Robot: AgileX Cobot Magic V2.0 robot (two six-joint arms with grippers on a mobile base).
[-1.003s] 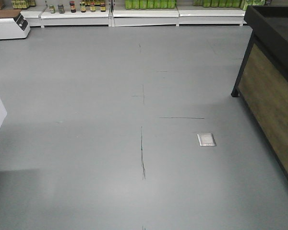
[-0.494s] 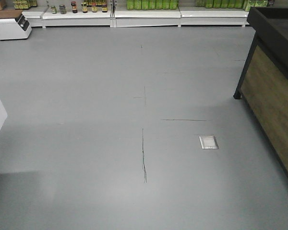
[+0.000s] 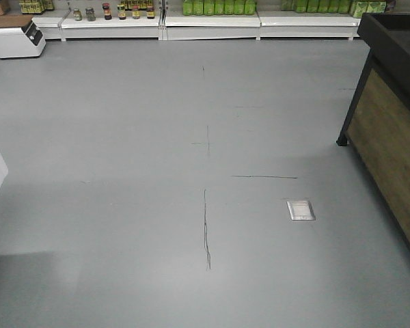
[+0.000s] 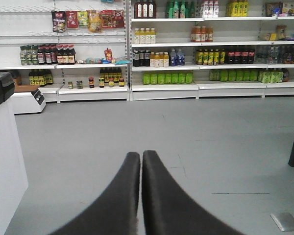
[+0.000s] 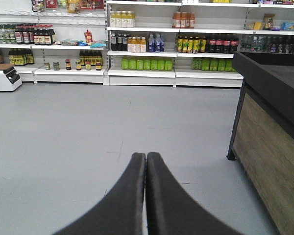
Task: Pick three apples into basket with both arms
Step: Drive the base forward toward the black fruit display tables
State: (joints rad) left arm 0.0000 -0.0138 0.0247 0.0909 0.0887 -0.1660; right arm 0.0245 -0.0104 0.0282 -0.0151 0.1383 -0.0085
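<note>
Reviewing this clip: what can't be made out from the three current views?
- Apples and basket: in none of the views, so their positions are unknown.
- Dark wood-panelled stand: cut off by the right edge in the front and right wrist views; whatever it holds is out of sight.
- Shelf bottles: labels too small to read in any view.
- Arms: out of frame; only the shut left gripper and right gripper show.

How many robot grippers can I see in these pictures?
2. The left gripper sits bottom centre of the left wrist view, shut. The right gripper sits bottom centre of the right wrist view, shut too. The front view shows neither.
</note>
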